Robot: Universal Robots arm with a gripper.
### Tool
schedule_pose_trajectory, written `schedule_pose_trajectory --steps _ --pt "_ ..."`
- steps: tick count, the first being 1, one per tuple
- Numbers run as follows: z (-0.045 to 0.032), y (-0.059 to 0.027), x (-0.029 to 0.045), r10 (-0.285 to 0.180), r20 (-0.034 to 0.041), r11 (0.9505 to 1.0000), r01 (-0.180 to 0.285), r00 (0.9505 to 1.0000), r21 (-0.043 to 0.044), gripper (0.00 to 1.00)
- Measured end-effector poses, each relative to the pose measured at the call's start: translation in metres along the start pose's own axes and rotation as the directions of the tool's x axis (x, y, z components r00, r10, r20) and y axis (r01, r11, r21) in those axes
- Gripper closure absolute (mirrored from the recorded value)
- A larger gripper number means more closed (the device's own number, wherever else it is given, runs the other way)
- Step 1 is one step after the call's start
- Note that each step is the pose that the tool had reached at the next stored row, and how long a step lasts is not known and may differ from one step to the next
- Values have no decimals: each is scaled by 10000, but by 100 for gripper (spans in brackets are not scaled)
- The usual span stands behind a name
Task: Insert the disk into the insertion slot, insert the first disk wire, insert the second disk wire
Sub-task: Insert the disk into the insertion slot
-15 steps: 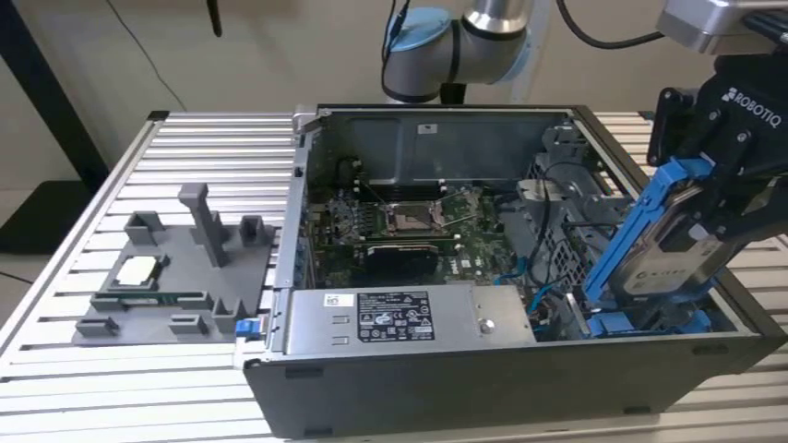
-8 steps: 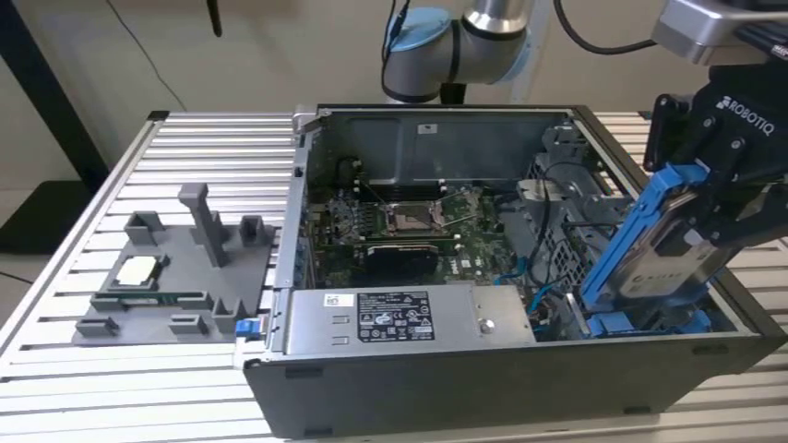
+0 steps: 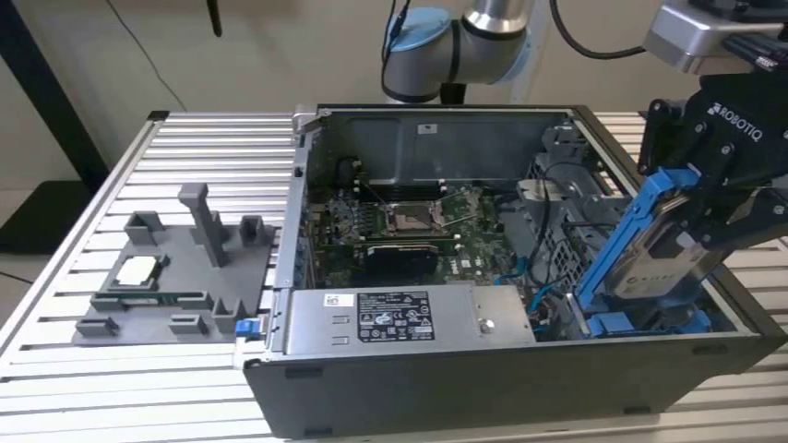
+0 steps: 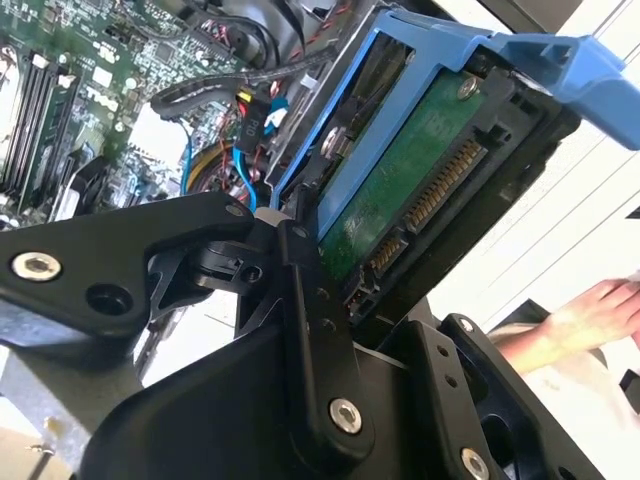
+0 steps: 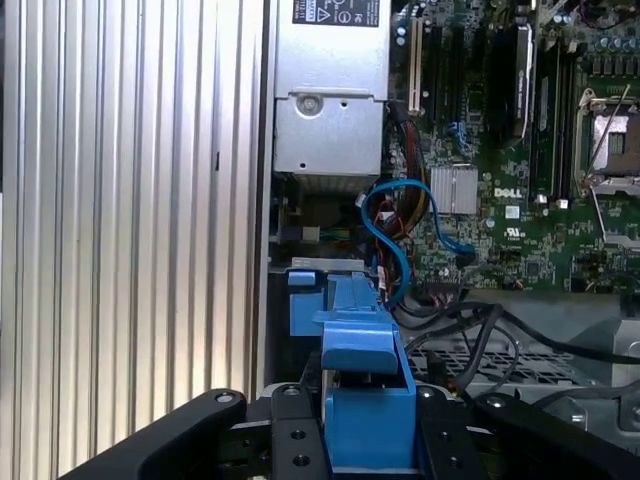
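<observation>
Your gripper [image 3: 696, 231] is clamped on the disk [image 3: 647, 268], with its fingers pressing the blue carrier from both sides. You hold the disk steeply tilted inside the open computer case [image 3: 493, 388], at the case's end on the exterior view's right. Its lower end is down at the blue rails of the insertion slot [image 3: 640, 323]; whether they touch, you cannot tell.

The disk [image 3: 649, 268] leans in the case [image 3: 493, 392] — fixture tray [image 3: 185, 281] at the exterior view's left.
</observation>
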State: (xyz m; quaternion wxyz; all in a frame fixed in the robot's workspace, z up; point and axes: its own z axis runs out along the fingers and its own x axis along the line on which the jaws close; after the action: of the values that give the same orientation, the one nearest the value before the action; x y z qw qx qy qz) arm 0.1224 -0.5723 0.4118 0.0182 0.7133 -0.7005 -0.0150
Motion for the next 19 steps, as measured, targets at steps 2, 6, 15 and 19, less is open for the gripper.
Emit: schedule_pose_trajectory --steps 2,6,15,19 --pt "22 -6 -2 -1 -1 10000 1 10000 -6 67" --pt "46 -15 -2 -3 -1 10000 3 10000 -8 67" --pt "55 -17 -2 -3 0 10000 3 10000 -8 67" --pt "65 -18 -2 -2 0 10000 2 10000 -8 67"
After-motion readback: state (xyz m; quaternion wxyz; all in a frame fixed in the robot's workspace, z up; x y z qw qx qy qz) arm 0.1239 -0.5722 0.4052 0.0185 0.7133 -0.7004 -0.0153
